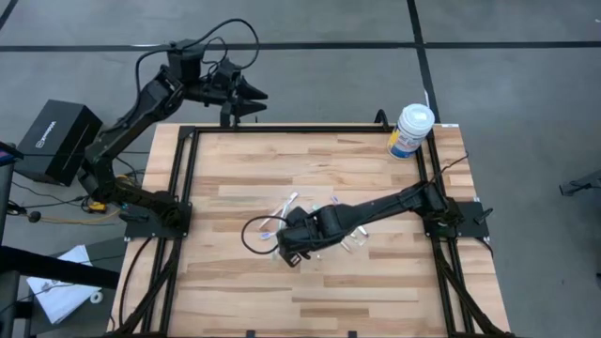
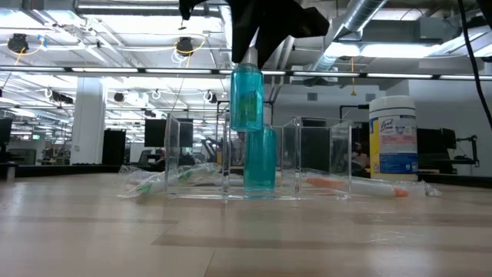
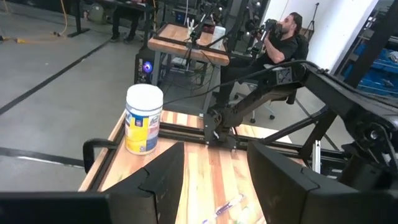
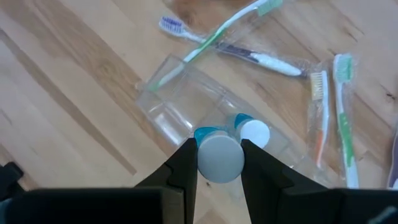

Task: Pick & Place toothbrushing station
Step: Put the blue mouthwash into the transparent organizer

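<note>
Two mouthwash bottles are in view. The right claw [image 4: 219,163] is closed on the cap end of the first mouthwash bottle [image 2: 247,96] and holds it upright at the clear plastic container [image 4: 186,106], near the middle of the desk [image 1: 319,291]. In the low view the held bottle's lower end hangs just below the rim of the container. The second mouthwash bottle [image 2: 260,158] stands upright inside the container, directly beside the held one; the right wrist view shows its white cap [image 4: 254,132] next to the claw.

Several toothbrushes lie flat on the desk around the container, outside it: a green-accented toothbrush [image 4: 217,38] and a purple-accented toothbrush [image 4: 249,56] cross on one side, and an orange toothbrush [image 4: 319,118] lies beside another green toothbrush [image 4: 344,118] on the other.

The left claw [image 1: 252,101] waits past the far desk edge, its fingers [image 3: 155,180] apart and empty. A large white tub [image 1: 411,130] stands at the far right corner.
</note>
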Robot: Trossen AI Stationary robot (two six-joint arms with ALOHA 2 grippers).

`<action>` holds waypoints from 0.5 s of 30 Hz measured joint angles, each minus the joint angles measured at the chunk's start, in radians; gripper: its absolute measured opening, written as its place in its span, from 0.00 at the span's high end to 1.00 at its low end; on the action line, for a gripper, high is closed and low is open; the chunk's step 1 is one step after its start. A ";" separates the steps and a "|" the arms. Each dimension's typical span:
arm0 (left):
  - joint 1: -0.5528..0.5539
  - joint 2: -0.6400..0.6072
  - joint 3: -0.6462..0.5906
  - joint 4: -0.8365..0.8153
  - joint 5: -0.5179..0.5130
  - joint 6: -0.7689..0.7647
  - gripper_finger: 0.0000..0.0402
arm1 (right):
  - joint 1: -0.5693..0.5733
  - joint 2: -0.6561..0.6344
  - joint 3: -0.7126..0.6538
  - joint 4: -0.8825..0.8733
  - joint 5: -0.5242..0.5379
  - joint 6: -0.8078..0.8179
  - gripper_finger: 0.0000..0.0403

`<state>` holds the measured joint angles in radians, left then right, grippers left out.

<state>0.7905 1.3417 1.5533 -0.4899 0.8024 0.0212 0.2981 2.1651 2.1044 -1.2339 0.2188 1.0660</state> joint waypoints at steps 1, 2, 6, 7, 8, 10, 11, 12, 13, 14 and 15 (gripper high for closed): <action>0.000 0.000 -0.009 0.001 0.001 0.000 0.57 | 0.000 0.000 0.000 0.000 0.000 0.000 0.79; 0.000 0.000 -0.019 0.001 0.004 0.000 0.57 | 0.001 0.000 0.000 0.000 0.000 0.000 0.79; 0.000 0.000 -0.056 0.000 0.018 0.001 0.57 | 0.000 0.000 0.000 0.007 0.000 0.000 0.79; 0.000 0.000 -0.062 0.001 0.018 0.003 0.57 | 0.000 0.000 0.000 0.009 0.000 0.003 0.79; 0.000 0.000 -0.066 0.001 0.018 0.005 0.57 | 0.000 0.000 0.000 0.009 0.000 0.005 0.79; 0.000 0.000 -0.071 0.007 0.018 0.006 0.57 | 0.000 0.000 0.000 0.010 0.000 0.005 0.79; 0.000 0.000 -0.072 0.011 0.018 0.007 0.57 | 0.000 0.000 0.000 0.011 0.000 0.005 0.79; 0.000 0.000 -0.073 0.015 0.018 0.007 0.57 | 0.000 0.000 0.000 0.013 0.000 0.005 0.79; 0.000 0.000 -0.074 0.015 0.018 0.008 0.57 | 0.001 0.000 0.000 0.017 0.000 0.005 0.79; 0.000 0.000 -0.075 0.015 0.018 0.008 0.57 | 0.002 0.000 0.000 0.022 0.000 0.007 0.79; 0.000 0.000 -0.075 0.017 0.018 0.008 0.57 | 0.002 0.000 0.000 0.024 0.000 0.008 0.79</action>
<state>0.7909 1.3418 1.4788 -0.4726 0.8200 0.0288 0.2996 2.1651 2.1044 -1.2100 0.2184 1.0737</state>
